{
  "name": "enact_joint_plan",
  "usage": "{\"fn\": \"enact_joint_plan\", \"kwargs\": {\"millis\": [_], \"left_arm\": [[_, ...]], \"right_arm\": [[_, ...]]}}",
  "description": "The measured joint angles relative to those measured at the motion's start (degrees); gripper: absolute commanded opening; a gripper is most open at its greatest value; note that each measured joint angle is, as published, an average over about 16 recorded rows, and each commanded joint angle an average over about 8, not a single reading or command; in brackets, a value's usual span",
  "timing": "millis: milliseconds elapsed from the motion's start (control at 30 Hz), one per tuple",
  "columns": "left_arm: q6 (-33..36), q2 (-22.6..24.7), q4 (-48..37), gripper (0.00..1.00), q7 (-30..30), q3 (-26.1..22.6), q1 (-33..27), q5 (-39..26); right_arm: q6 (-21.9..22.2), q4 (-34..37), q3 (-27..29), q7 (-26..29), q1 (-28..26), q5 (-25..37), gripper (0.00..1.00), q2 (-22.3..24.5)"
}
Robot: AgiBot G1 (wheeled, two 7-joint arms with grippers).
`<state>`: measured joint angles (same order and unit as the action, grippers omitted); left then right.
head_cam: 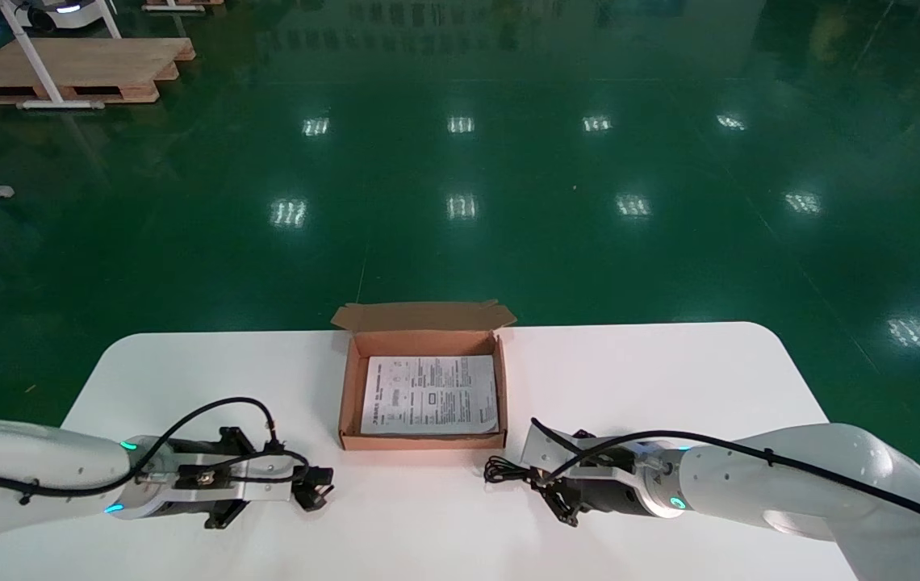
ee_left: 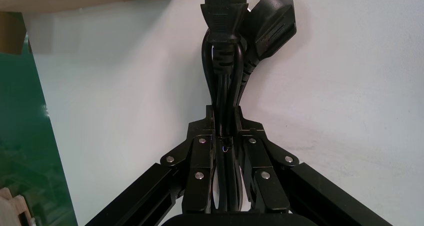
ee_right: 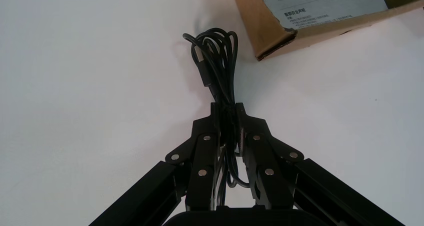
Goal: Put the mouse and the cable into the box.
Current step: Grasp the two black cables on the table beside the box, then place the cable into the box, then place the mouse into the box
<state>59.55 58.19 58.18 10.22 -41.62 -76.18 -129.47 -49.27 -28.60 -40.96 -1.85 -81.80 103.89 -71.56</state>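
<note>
Two cables are held beside the box (head_cam: 424,441): a plug lead (ee_left: 225,51) in the left pincer (ee_left: 226,118), a thin coil (ee_right: 217,61) in the right pincer (ee_right: 227,111). Loops could be snagged on its wall.

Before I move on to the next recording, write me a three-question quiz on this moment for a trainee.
1. True or false: a cable lies inside the cardboard box.
2. What is the left gripper shut on?
A) a power cord with its plug
B) a computer mouse
C) a roll of tape
3. Fill in: the thin black cable bundled in the right gripper is ___ the box (inside or outside).

Key:
1. False: only a printed sheet lies in it.
2. A.
3. Outside, beside the box's near corner.
</note>
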Motion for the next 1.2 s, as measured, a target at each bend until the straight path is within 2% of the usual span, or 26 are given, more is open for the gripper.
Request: {"fn": "enact_joint_plan", "kwargs": {"millis": [300, 500, 667, 933, 1200], "left_arm": [[-2.0, -1.0, -1.2, 0.00, 0.2, 1.2, -2.7, -1.0], [-3.7, 0.0, -5.2, 0.00, 0.6, 3.4, -7.1, 0.6], [-5.2, 3.3, -10.2, 0.00, 0.1, 5.0, -10.8, 3.5], [-8.2, 11.7, -18.3, 0.00, -2.1, 6.1, -14.5, 7.8], [-11.0, 16.9, -22.3, 0.00, -3.8, 5.9, -15.7, 8.6]], "right_arm": [[1.4, 1.0, -0.3, -0.5, -2.8, 2.5, 0.00, 4.2], [5.4, 3.0, -0.1, -0.5, -8.2, 5.4, 0.00, 8.1], [11.1, 5.0, 0.8, -0.3, -14.2, 6.9, 0.00, 9.3], [19.3, 7.7, 3.2, -0.6, -22.7, 5.9, 0.00, 7.2], [22.1, 9.2, 4.4, -1.7, -25.7, 4.5, 0.00, 5.5]]}}
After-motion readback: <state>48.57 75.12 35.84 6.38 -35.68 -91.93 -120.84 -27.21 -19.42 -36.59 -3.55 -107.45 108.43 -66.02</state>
